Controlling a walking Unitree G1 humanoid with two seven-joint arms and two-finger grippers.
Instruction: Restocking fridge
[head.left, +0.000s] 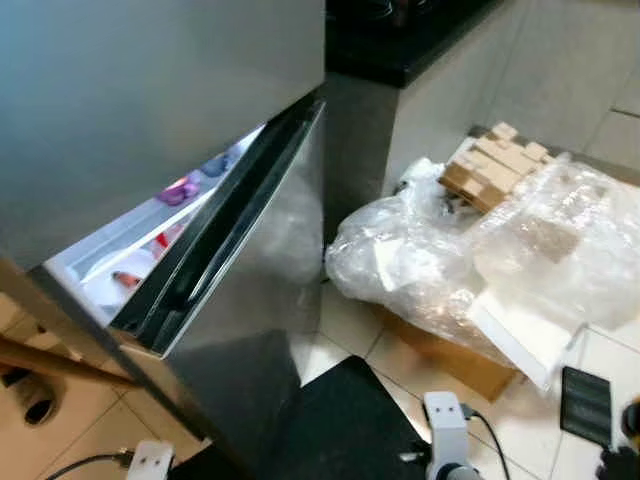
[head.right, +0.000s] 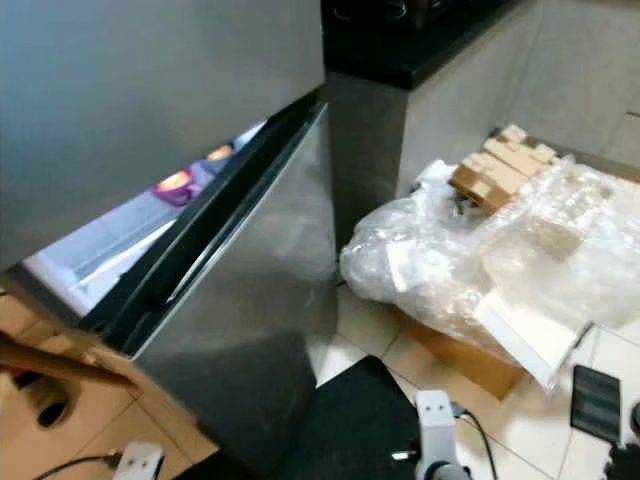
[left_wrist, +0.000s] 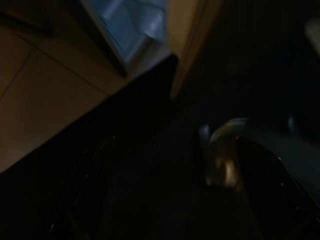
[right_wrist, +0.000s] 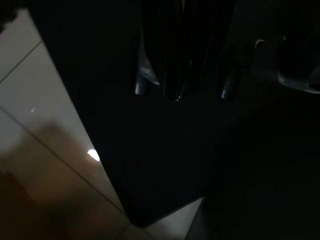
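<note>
Watch the fridge door (head.left: 250, 260), only ajar beside the plastic-wrapped box (head.left: 480, 250): you could bump it, and I can't tell either gripper's state.

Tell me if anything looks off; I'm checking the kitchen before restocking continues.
The fridge door stands ajar, its lit interior showing. Beside the fridge, a cardboard box heaped with crumpled clear plastic and wooden blocks sits on the floor.
</note>
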